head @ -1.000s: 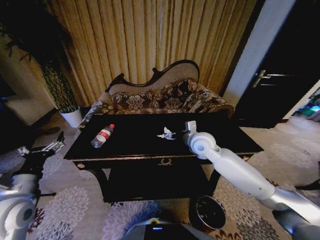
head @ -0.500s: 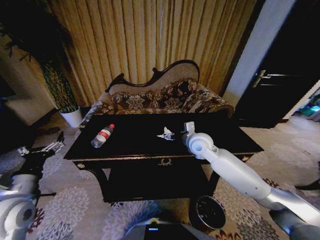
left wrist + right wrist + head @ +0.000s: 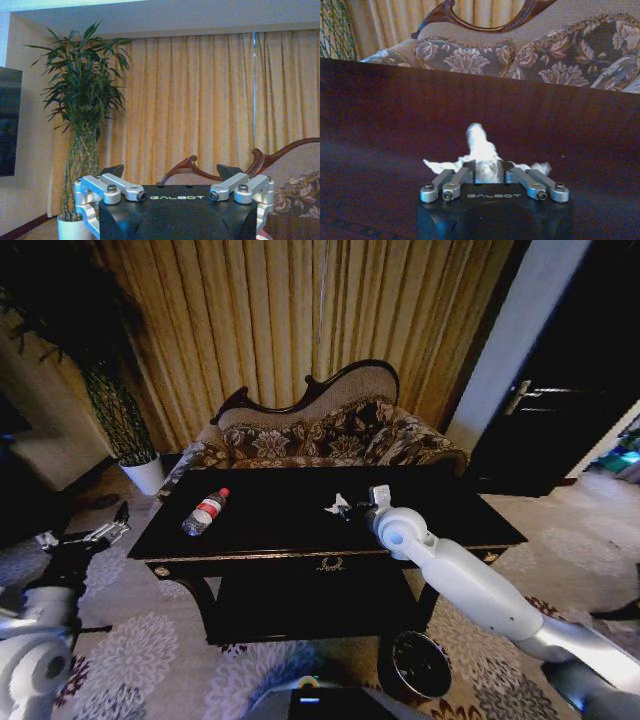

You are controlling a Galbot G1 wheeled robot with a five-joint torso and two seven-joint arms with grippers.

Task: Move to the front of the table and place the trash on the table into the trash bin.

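A crumpled white tissue (image 3: 479, 145) is between the closing fingers of the right gripper (image 3: 352, 506), low over the middle of the glossy black rectangular table with gold trim (image 3: 270, 540); the wad is being caught at its middle, presumably so it can be lifted in one piece. To the left on the tabletop, a clear plastic bottle with a red cap and red-white label (image 3: 204, 511) is left lying on its side, well apart from the tissue. The small round dark bin with a shiny rim (image 3: 420, 664) is seen on the floor, near and right, beneath the extended arm. The left gripper (image 3: 175, 192) is held off the table's left end, fingers spread, idle. A floral carved sofa (image 3: 320, 435) is set behind.
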